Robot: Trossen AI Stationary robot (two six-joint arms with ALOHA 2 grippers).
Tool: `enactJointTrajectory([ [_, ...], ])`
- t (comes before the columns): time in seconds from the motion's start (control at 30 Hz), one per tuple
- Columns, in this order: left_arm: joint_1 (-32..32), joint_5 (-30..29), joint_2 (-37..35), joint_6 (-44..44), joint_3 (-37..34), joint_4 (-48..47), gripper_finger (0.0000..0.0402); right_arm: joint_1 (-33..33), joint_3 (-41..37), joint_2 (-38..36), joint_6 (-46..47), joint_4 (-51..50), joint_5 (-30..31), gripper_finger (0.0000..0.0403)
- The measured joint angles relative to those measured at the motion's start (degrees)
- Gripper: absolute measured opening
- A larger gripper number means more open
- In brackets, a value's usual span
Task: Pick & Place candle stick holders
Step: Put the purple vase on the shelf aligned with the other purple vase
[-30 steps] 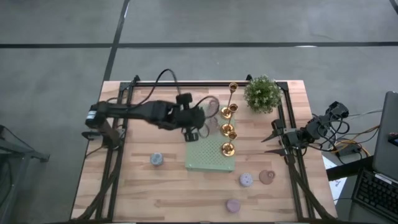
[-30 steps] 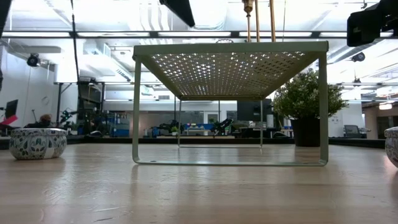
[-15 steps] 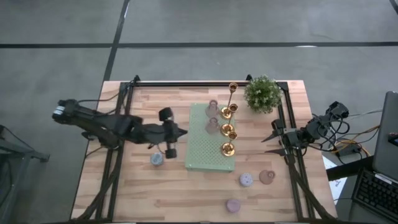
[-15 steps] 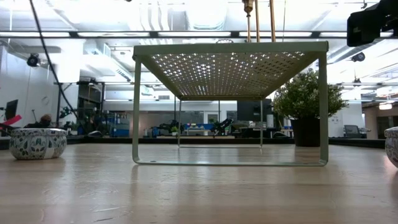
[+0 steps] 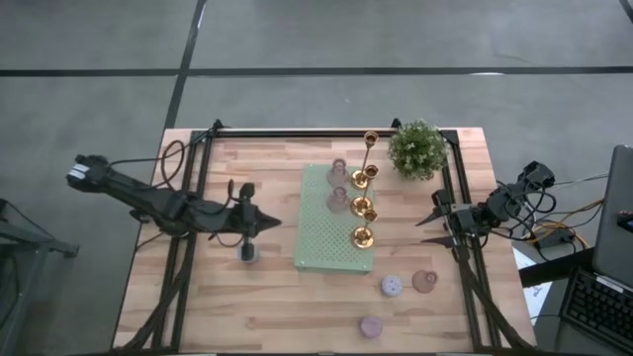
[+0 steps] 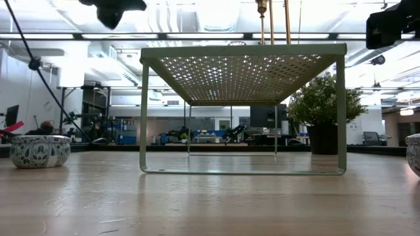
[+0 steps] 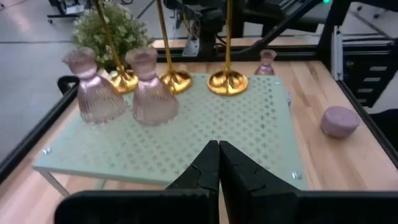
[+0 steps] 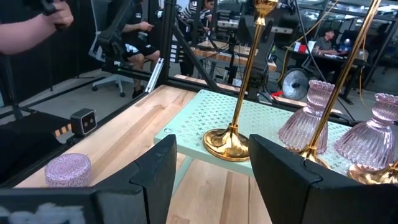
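— What do we have on the raised mat (image 5: 334,235)?
— We see three stemmed holders (image 5: 362,208) in a row along its right side; two glass holders (image 5: 337,186) stand to their left, near the back edge.
— And around it?
— The plant (image 5: 416,148) stands behind it to the right; one small cup (image 5: 248,253) lies left of the mat, under the left gripper (image 5: 259,223); two small cups (image 5: 393,286) and a pink glass holder lie before it to the right; the right gripper (image 5: 427,228) waits at the right edge.

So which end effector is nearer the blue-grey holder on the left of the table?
Left. The left end effector, shut, hovers just beside the blue-grey holder; the right end effector waits across the green rack, near the right edge.
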Motion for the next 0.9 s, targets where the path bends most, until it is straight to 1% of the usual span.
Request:
enactJointTrajectory([
  [0.1, -0.02, 2.54, -2.72, -0.29, -4.28, 4.73, 0.0009, 0.00, 0.00, 0.00, 0.01, 0.00, 0.01, 0.0194],
  [0.23, -0.14, 5.03, -6.01, -0.29, -11.60, 13.56, 0.0009, 0.00, 0.00, -0.02, 0.01, 0.00, -0.01, 0.0194],
  [0.37, -0.22, 5.06, -9.88, -0.10, -18.62, 18.97, 0.0009, 0.01, 0.00, -0.02, 0.01, 0.00, 0.01, 0.0194],
  [0.53, -0.22, 5.21, -17.10, -1.42, -24.07, 19.59, 0.0009, 0.01, -0.01, -0.02, 0.01, 0.00, 0.01, 0.0194],
  [0.7, -0.20, 5.21, -24.34, -1.11, -27.16, 19.54, 0.0010, 0.00, 0.00, -0.02, 0.01, 0.01, -0.01, 0.0194],
  [0.9, -0.20, 5.19, -31.41, -0.22, -31.43, 19.25, 0.0010, 0.00, -0.01, -0.02, 0.01, 0.00, -0.01, 0.0194],
])
